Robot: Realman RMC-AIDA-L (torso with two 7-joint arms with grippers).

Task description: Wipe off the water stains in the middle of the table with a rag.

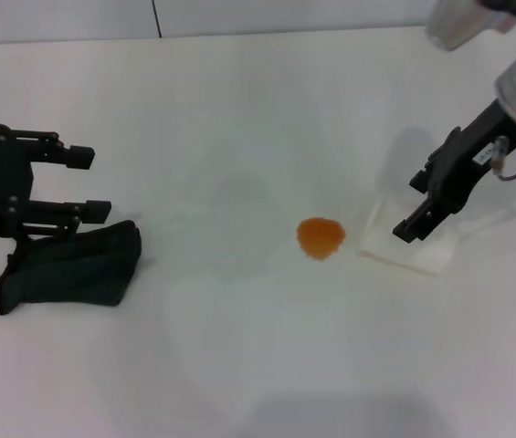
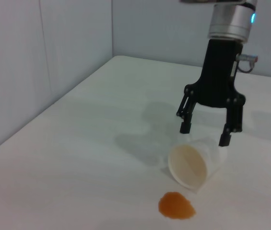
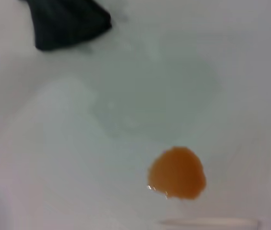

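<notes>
The water stain is a small orange blot [image 1: 320, 237] near the middle of the white table [image 1: 239, 109]. It also shows in the left wrist view [image 2: 176, 206] and the right wrist view [image 3: 177, 172]. The dark rag [image 1: 70, 265] lies crumpled on the table at the left, and its edge shows in the right wrist view [image 3: 68, 21]. My left gripper [image 1: 89, 184] is open and empty, just behind the rag. My right gripper [image 1: 413, 205] is open, just above a white cup [image 1: 413, 242] lying on its side right of the blot; the left wrist view shows it [image 2: 206, 133] over the cup [image 2: 193, 163].
The cup's mouth faces the blot, a short gap away. A grey wall [image 2: 44, 57] runs along the table's far edge. Bare tabletop lies between the rag and the blot.
</notes>
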